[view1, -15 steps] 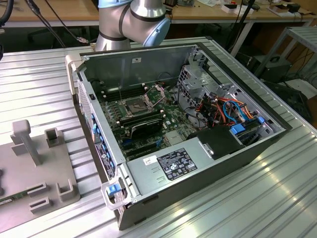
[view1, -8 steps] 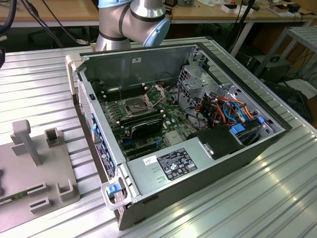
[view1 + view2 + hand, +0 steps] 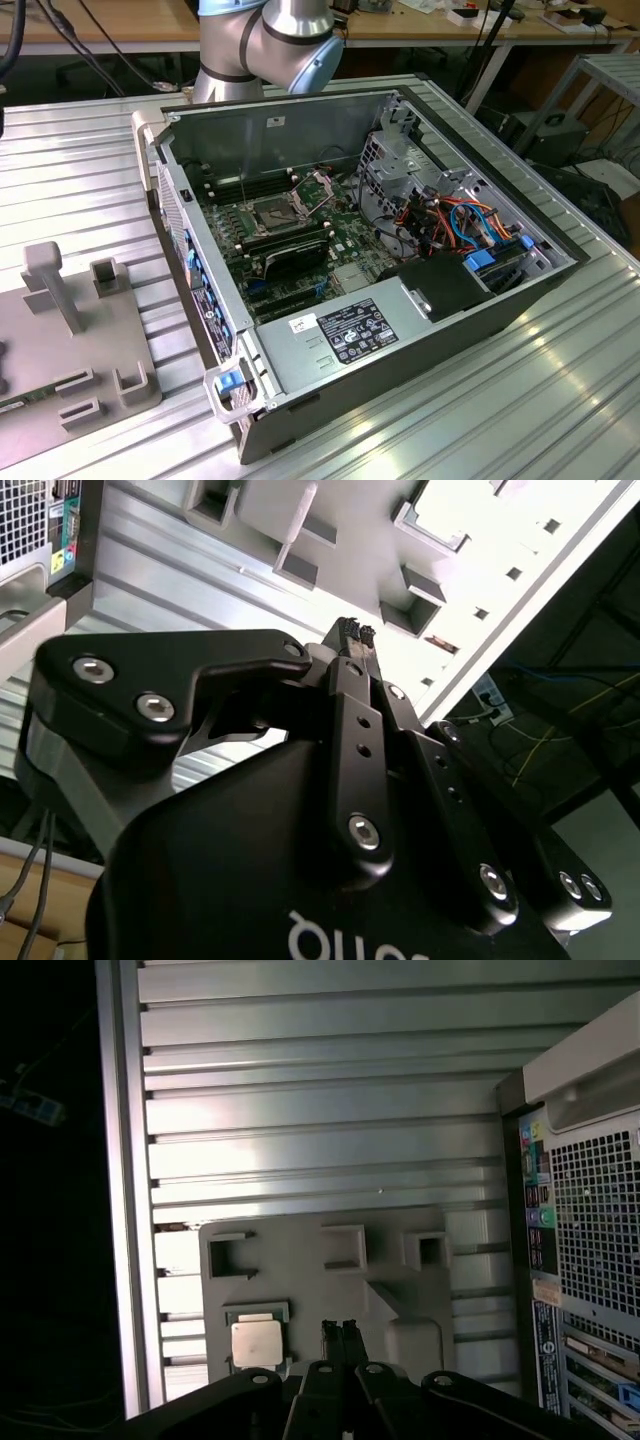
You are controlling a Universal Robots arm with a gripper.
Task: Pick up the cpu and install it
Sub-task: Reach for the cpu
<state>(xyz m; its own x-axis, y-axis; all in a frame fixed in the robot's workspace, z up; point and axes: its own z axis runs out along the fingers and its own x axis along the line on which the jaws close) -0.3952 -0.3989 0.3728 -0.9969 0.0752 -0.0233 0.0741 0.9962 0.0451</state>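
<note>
The cpu [image 3: 255,1342] lay unpicked in its grey fixture [image 3: 60,340] (eight o'clock of the computer case [image 3: 300,120], exterior view); the hand [image 3: 340,1328], closed and empty, hovered near it, socket [image 3: 272,213] apparently unfilled.

You have on hand, by colour: cpu [image 3: 255,1343], plain pale silver-grey top; fixture plate [image 3: 320,1250], matt grey throughout; table [image 3: 500,410], bright silver aluminium ribbed in parallel lines; gripper [image 3: 355,630], black with silver screw heads; arm [image 3: 275,35], silver with light-blue caps; computer case [image 3: 280,125], grey steel; its rear panel [image 3: 600,1220], dotted mesh beside small green and blue ports; motherboard [image 3: 345,235], green; cables [image 3: 455,215], orange, red and blue; power supply [image 3: 360,335], silver-grey with a black label; latch [image 3: 232,382], blue.
</note>
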